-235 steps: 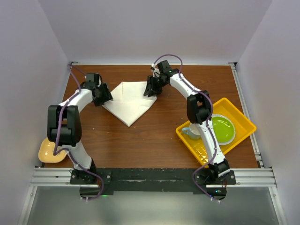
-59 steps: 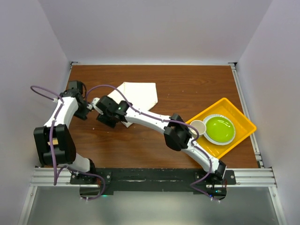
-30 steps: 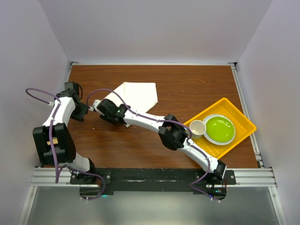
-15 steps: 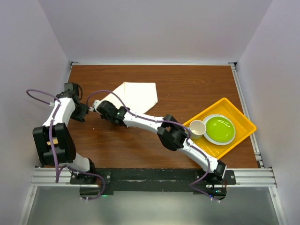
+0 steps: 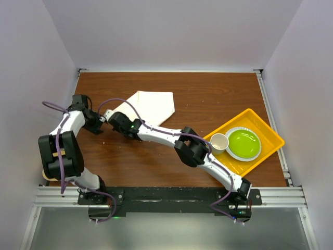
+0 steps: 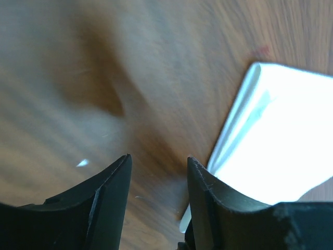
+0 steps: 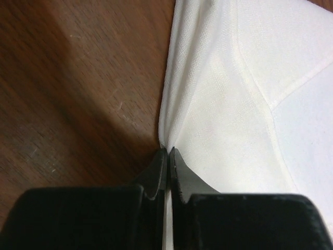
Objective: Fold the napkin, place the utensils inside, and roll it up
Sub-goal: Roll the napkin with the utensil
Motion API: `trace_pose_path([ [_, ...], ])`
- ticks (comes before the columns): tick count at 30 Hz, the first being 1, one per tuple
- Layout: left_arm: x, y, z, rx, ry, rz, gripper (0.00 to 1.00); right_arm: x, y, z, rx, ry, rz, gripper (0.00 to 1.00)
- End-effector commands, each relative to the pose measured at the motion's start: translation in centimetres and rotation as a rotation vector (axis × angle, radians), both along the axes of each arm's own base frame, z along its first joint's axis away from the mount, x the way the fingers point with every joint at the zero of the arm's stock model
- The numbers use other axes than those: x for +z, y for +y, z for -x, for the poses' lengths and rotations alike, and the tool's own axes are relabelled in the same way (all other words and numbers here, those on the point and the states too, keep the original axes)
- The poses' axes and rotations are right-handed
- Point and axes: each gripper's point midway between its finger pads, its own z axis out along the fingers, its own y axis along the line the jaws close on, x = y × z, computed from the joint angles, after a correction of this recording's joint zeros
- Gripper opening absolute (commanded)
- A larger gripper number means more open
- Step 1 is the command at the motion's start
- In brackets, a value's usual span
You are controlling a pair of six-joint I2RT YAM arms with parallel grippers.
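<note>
The white napkin [image 5: 151, 107] lies folded on the brown table [image 5: 218, 99], left of centre and toward the back. My right arm stretches across the table to the napkin's left edge. There the right gripper [image 5: 115, 122] is shut on a pinch of the cloth edge [image 7: 171, 125], with white fabric pressed between the closed tips [image 7: 169, 151]. My left gripper [image 5: 99, 126] hovers open just left of that spot; in its wrist view the jaws [image 6: 158, 161] frame bare wood, with the napkin's corner [image 6: 281, 140] just to their right. The utensils are out of view.
A yellow tray [image 5: 266, 132] sits at the right, holding a green plate [image 5: 244, 143] and a small white cup [image 5: 219, 141]. The right arm's long links cross the middle of the table from the near right toward the napkin.
The right gripper's jaws have closed onto the napkin's left edge. The left gripper has shifted slightly right toward the napkin's corner.
</note>
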Motion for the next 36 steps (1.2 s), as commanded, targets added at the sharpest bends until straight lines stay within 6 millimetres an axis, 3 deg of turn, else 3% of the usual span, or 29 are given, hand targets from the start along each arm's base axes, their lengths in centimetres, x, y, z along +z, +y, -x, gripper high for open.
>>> trace_pose_path([
  [1, 0.0, -3.2, -2.7, -0.209, -0.136, 0.143, 0.52, -2.9, -1.7, 1.6, -0.007, 0.165, -0.005, 0.0],
  [3, 0.4, -4.2, -3.7, -0.251, -0.204, 0.191, 0.52, -2.7, -1.4, 1.9, 0.008, 0.202, -0.048, 0.0],
  [11, 1.0, -5.4, -4.2, -0.282, -0.31, 0.239, 0.56, 0.0, -1.4, 1.1, 0.0, 0.266, -0.182, 0.0],
  [20, 0.1, -7.1, -4.0, -0.303, -0.35, 0.342, 0.67, 1.4, -1.5, 0.3, -0.038, 0.364, -0.321, 0.0],
  [36, -1.9, -8.9, -3.8, -0.327, -0.301, 0.395, 0.66, 4.2, -1.5, -1.7, -0.075, 0.451, -0.508, 0.0],
])
